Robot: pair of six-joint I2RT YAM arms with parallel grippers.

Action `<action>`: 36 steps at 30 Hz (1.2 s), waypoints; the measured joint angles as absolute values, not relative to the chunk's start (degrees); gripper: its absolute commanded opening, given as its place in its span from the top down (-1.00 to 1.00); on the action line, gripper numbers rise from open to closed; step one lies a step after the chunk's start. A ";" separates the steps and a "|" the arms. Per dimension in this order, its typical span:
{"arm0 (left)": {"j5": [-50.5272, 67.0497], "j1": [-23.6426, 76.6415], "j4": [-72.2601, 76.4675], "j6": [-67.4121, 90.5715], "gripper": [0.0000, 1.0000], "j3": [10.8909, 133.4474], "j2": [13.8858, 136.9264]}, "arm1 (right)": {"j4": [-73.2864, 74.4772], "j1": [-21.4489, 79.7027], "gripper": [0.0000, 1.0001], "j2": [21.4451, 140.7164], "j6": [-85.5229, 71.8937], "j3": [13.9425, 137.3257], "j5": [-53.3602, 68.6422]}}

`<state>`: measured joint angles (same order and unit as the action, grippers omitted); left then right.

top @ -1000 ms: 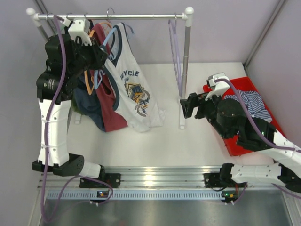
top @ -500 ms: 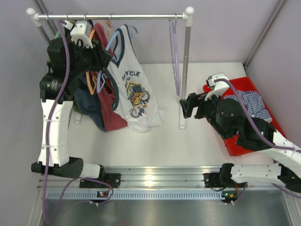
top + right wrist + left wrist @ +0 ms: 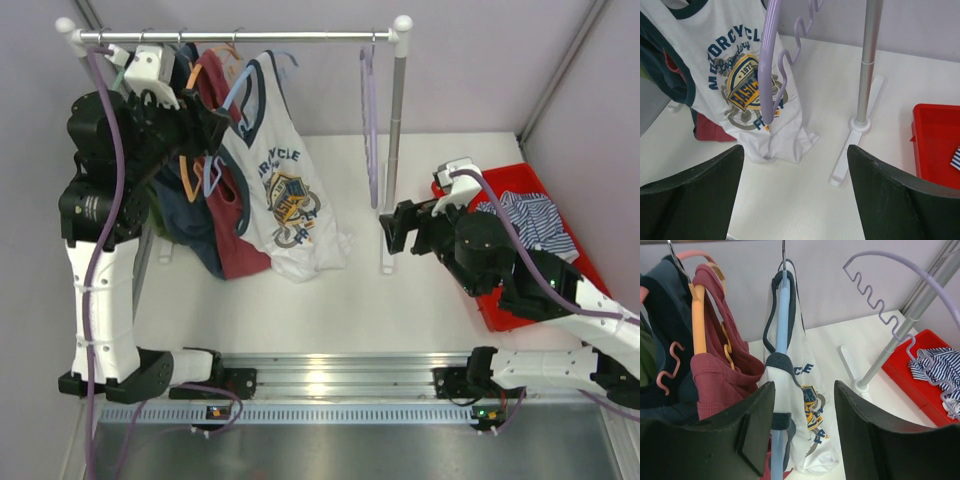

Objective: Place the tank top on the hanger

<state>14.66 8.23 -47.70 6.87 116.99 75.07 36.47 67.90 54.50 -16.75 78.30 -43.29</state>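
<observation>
White table (image 3: 400, 300) is carrying a clothes rack (image 3: 300, 36) at the far side; its rt post is standing near centre.

The tank top (image 3: 285, 190) is hanging at the rack's left-centre, draped over the hanger (image 3: 783, 315). One navy-trimmed strap is sitting over the hanger's top and the hem is reaching down to the table. The metal hook is running up toward the rail; can't tell if it's seated.

Just left, a maroon tank top (image 3: 235, 215) is hanging on an orange hanger (image 3: 699, 315), w/ a dark navy garment (image 3: 185, 225) behind it.

Red bin (image 3: 495, 310) is sitting at the rt edge, holding a blue-white striped garment (image 3: 535, 215).

A lilac hanger (image 3: 370, 130) is dangling beside the rt post, well apart from the tank top's hanger.

L gripper (image 3: 804, 390) is hovering high by the rail, jaws partly open; the blue hanger arm and the shirt's edge are passing between them, close to the left finger, contact unclear.

R gripper (image 3: 795, 150) is hanging near the rt post, jaws wide apart, facing the tank top.
</observation>
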 measured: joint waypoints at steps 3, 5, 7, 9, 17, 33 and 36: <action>15.64 8.21 -47.86 6.94 -0.11 118.96 74.24 | 36.23 67.90 -0.71 54.19 -17.04 77.58 -43.22; 18.02 8.16 -47.75 7.68 -0.10 120.57 73.97 | 36.23 67.90 -0.74 53.67 -17.17 76.71 -43.20; 21.43 8.29 -47.44 8.88 -0.08 121.34 73.69 | 36.07 67.90 -0.76 52.95 -17.28 75.64 -43.20; 23.20 9.58 -46.68 9.80 -0.08 120.05 72.93 | 36.07 67.90 -0.78 52.16 -17.65 74.54 -43.22; 14.02 31.57 -41.58 11.25 -0.08 97.69 66.72 | 36.64 67.90 -0.91 50.70 -19.86 71.81 -43.22; -1.69 52.38 -22.68 25.54 -0.04 44.12 47.81 | 38.76 67.90 -0.99 37.50 -34.59 46.17 -43.79; -2.92 52.60 -21.37 26.30 -0.04 43.57 47.46 | 39.38 67.90 -0.99 38.00 -37.32 42.98 -43.68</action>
